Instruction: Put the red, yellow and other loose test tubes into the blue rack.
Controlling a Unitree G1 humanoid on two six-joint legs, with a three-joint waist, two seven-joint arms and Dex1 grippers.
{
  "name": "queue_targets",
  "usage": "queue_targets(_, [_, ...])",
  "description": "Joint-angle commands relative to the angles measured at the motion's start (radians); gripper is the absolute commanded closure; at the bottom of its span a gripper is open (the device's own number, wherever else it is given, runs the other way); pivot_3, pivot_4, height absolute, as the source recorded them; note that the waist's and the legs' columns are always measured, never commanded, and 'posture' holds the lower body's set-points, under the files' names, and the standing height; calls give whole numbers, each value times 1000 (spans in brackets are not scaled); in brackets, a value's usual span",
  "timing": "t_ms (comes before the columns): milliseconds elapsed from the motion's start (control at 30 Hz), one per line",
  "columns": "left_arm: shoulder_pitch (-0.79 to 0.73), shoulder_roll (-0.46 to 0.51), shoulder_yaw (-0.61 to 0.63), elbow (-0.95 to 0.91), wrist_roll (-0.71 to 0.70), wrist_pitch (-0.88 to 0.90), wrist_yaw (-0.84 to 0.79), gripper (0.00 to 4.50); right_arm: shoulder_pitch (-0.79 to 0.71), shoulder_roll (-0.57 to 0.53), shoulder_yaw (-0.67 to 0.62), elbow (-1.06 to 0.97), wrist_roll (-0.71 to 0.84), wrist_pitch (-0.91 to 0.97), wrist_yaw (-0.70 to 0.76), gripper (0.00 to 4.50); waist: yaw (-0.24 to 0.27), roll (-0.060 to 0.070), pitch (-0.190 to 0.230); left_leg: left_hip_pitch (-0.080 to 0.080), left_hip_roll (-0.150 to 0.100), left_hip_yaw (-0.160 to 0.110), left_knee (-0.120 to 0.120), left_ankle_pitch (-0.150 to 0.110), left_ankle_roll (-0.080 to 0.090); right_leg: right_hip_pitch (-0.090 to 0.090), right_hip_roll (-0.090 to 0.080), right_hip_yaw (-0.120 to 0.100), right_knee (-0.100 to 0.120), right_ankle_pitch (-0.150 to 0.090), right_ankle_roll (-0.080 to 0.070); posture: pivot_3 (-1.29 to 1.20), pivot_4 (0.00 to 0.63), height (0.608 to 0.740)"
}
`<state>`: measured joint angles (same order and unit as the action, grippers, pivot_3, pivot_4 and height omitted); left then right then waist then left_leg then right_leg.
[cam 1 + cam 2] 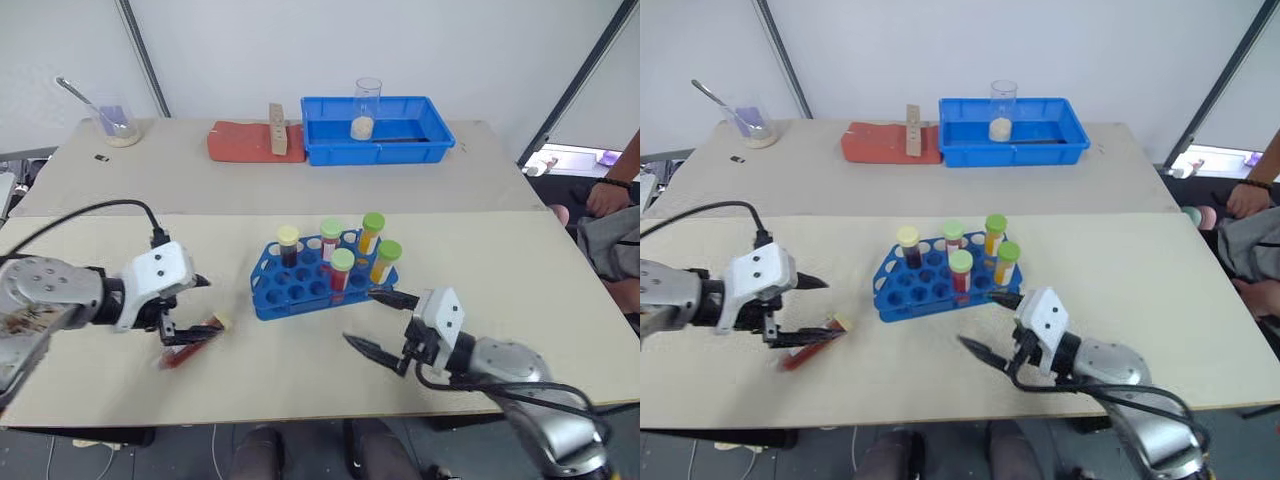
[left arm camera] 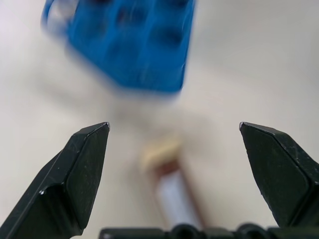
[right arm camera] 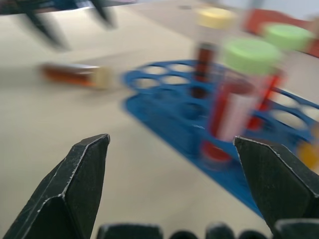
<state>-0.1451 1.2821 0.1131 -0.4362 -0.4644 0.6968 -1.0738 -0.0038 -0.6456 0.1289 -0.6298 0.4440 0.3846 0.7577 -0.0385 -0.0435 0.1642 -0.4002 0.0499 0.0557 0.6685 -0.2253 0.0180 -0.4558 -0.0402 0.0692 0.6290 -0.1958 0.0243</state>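
- Blue rack [image 1: 320,278] near the middle of the counter [image 1: 500,250], five capped tubes standing upright in it: one yellow-capped tube [image 1: 288,244] with dark contents, four green-capped tubes [image 1: 342,270] holding red or orange liquid.
- Several holes at the rack's front and left side empty.
- One loose tube [image 1: 192,343] lying flat on the counter, left of the rack and well apart from it: reddish-brown contents, pale cream cap pointing toward the rack.
- Left gripper [image 1: 185,310] just above that tube, fingers [image 2: 79,174] spread wide and empty; in the left wrist view the tube lies between the two fingers, not yet touched.
- Right gripper [image 1: 382,322] just in front of the rack's right end, fingers [image 3: 75,189] likewise wide apart, holding nothing, a green-capped tube close ahead.
- Loose tube probably light, rigid and smooth: round body likely to roll or slip from a poor pinch, possibly breakable if glass.
- Best taken across the body just below the cap, leaving the bottom end free to enter a hole.
- Firm but gentle squeeze advisable; must be tipped upright before lowering.
- Rack light-looking plastic, liable to slide if bumped.
- Farther back: blue bin [image 1: 430,135] with a clear beaker [image 1: 366,108] inside.
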Motion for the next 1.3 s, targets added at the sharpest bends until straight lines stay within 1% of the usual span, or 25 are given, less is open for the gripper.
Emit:
queue_targets(33, [-39, 36, -6, 20, 16, 40, -17, 0, -68, -64, -42, -53, 115, 76, 94, 94, 2, 0, 0, 0, 0, 0, 0, 0, 0, 0, 0, 0, 0, 0, 0, 0, 150, 740])
queue_targets(133, [-34, 56, -41, 42, 41, 65, -23, 0, -139, -130, -51, -71, 211, 150, 165, 94, 1, 0, 0, -1, 0, 1, 0, 0, 0, -1, 0, 0, 0, 0, 0, 0, 150, 740])
queue_targets(300, [-35, 16, -132, 41, 77, 112, 13, 0, -235, -194, -76, -73, 318, 219, 238, 94, 4, 0, 0, -2, 0, 0, -2, 0, 0, -1, 0, 0, -1, -1, 0, 0, 150, 740])
queue_targets(433, [-85, -52, -216, 63, 127, 142, 60, 0, -278, -201, -70, -74, 349, 247, 250, 94, 11, -1, 0, -3, 0, 0, -2, 0, 0, -2, 0, 0, -1, -1, 0, 0, 150, 740])
queue_targets(567, [-133, -104, -266, 63, 147, 202, 89, 0, -283, -196, -66, -84, 356, 261, 239, 94, 23, -1, 0, -4, -1, 0, -1, 0, 0, -2, 0, 0, -1, -1, 0, 0, 150, 740])
queue_targets(700, [-182, -139, -305, 42, 152, 272, 105, 0, -282, -188, -72, -91, 369, 278, 226, 94, 25, -1, 0, -4, -1, 0, -1, 0, 0, -2, 0, 0, 0, -1, 1, 0, 150, 740])
queue_targets(767, [-209, -152, -337, 51, 167, 288, 109, 0, -289, -183, -85, -92, 407, 302, 213, 94, 25, -1, 0, -4, -1, 0, 0, 0, 0, -2, 0, 0, 0, -1, 1, 0, 150, 740])
queue_targets(800, [-217, -156, -346, 56, 170, 294, 108, 559, -293, -184, -90, -93, 426, 314, 207, 66, 25, -1, 0, -4, -1, 0, 0, 0, 0, -2, 0, 0, 0, -1, 1, 0, 150, 740])
queue_targets(833, [-226, -154, -358, 59, 178, 292, 105, 865, -295, -186, -93, -95, 439, 324, 204, 66, 24, -1, 0, -4, -1, 0, 0, 0, 0, -2, 0, 0, 0, -1, 1, 0, 150, 740])
queue_targets(867, [-231, -153, -365, 61, 182, 290, 103, 1298, -297, -188, -95, -96, 448, 330, 202, 66, 23, -1, 0, -4, -1, 0, 0, 0, 0, -2, 0, 0, 0, 0, 1, 0, 150, 740])
queue_targets(1000, [-240, -136, -394, 57, 198, 283, 82, 3296, -308, -190, -107, -99, 484, 354, 186, 66, 24, -1, 0, -4, -1, -1, 0, 0, 0, -2, 1, 0, 0, -1, 1, 0, 150, 740])
queue_targets(1033, [-238, -133, -397, 53, 200, 282, 77, 3428, -312, -188, -110, -99, 494, 359, 179, 66, 24, -1, 0, -4, -1, -1, 0, 0, 0, -2, 1, 0, 0, -1, 1, 0, 150, 740])
queue_targets(1100, [-232, -120, -403, 43, 210, 270, 68, 3504, -318, -184, -116, -98, 510, 368, 166, 66, 22, -1, 0, -4, -1, -1, 0, 0, 0, -1, 0, 0, 0, -1, 1, 0, 150, 740])
queue_targets(1233, [-234, -111, -371, 36, 189, 251, 39, 3504, -319, -190, -119, -98, 515, 371, 153, 66, 23, -1, 0, -4, -1, -1, 0, 0, 0, -2, 1, 0, 0, -1, 1, 0, 150, 740])
queue_targets(1300, [-256, -103, -336, 35, 152, 222, -13, 3504, -310, -197, -124, -98, 504, 367, 152, 66, 24, -1, 0, -4, -1, -1, 0, 0, 0, -2, 1, 0, 0, -1, 1, 0, 150, 740])
